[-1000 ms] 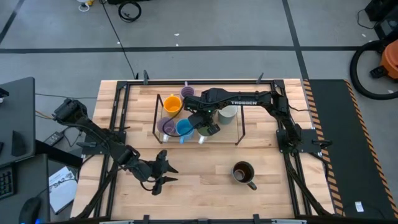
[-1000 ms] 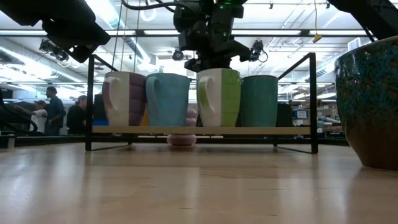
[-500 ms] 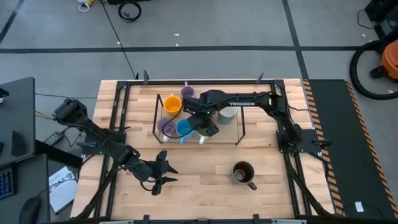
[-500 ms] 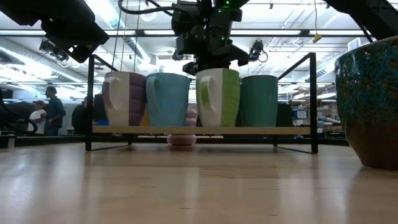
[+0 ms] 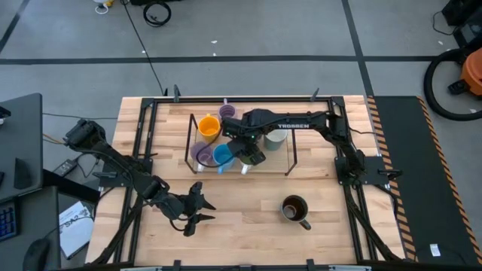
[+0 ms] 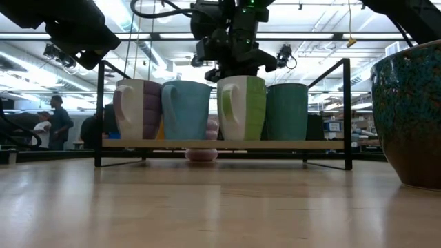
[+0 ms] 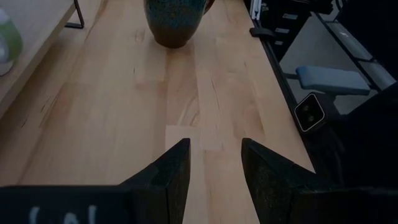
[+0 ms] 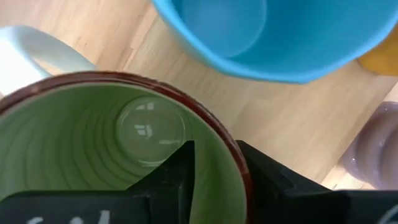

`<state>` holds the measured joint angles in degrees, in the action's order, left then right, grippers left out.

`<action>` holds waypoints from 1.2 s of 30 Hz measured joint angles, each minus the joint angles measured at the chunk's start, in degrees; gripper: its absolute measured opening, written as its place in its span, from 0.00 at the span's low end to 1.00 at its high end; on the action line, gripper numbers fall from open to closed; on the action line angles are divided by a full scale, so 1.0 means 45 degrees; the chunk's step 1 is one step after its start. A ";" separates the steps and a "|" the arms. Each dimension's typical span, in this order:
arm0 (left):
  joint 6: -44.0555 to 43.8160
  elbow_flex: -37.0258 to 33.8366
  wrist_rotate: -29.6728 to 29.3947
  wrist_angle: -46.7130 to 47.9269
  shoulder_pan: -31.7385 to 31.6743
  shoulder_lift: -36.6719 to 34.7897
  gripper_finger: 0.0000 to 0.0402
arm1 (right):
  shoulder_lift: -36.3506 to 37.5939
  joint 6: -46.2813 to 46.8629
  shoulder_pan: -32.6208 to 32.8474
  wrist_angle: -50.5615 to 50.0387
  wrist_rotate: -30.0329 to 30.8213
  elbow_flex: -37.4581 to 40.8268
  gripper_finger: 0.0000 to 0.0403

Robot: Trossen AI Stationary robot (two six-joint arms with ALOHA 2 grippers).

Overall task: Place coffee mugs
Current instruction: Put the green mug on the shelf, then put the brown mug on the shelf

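At the middle of the tabletop (image 5: 248, 218), toward the far side, sits the black wire rack (image 5: 291, 155), and my right pincer (image 5: 247, 153) is over its near row, right on top of the green mug (image 6: 241, 107). From the right wrist view, the right pincer straddles that mug's dark red rim, one finger (image 8: 177, 171) inside and the other outside. A sliver of green wall shows beside the inner finger, so I read the pincer as slightly parted and not clamping. The mug stands upright on the rack's shelf, green with a white handle, a small gap from the blue mug (image 6: 186, 110) on its left. Left of that is a purple-and-white mug (image 6: 138, 107), and to the green one's right a pale grey-green mug (image 6: 288, 110) stands just beside it.

An orange mug (image 5: 208, 128) stands in the rack's far left corner, and a lavender mug (image 5: 227, 113) sits on the wood just beyond the rack.

Room to move is best on the near half, bare wood except for the dark brown mug (image 5: 294, 208), upright at near right with speckled glaze. My left pincer (image 5: 202, 208) waits at near left, partly open and holding nothing, well apart from that mug. Black frame rails run along the left and right edges.
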<state>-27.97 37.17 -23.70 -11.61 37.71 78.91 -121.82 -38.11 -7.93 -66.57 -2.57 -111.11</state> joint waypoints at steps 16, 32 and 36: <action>0.0020 0.0000 0.0005 0.0242 0.0000 0.0000 0.37 | 0.0029 0.0294 0.0200 -0.0192 0.0359 -0.0181 0.40; 0.0029 0.0000 0.0005 0.0275 0.0004 0.0000 0.37 | 0.0063 0.1443 0.0561 -0.2227 0.0660 -0.2763 0.40; 0.0136 0.0000 0.0005 0.0290 0.0001 0.0000 0.37 | 0.0063 0.1967 0.0708 -0.2771 0.0885 -0.3551 0.40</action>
<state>-27.35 37.17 -23.68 -10.31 37.72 78.91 -121.54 -29.26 -4.74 -79.04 1.41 -127.09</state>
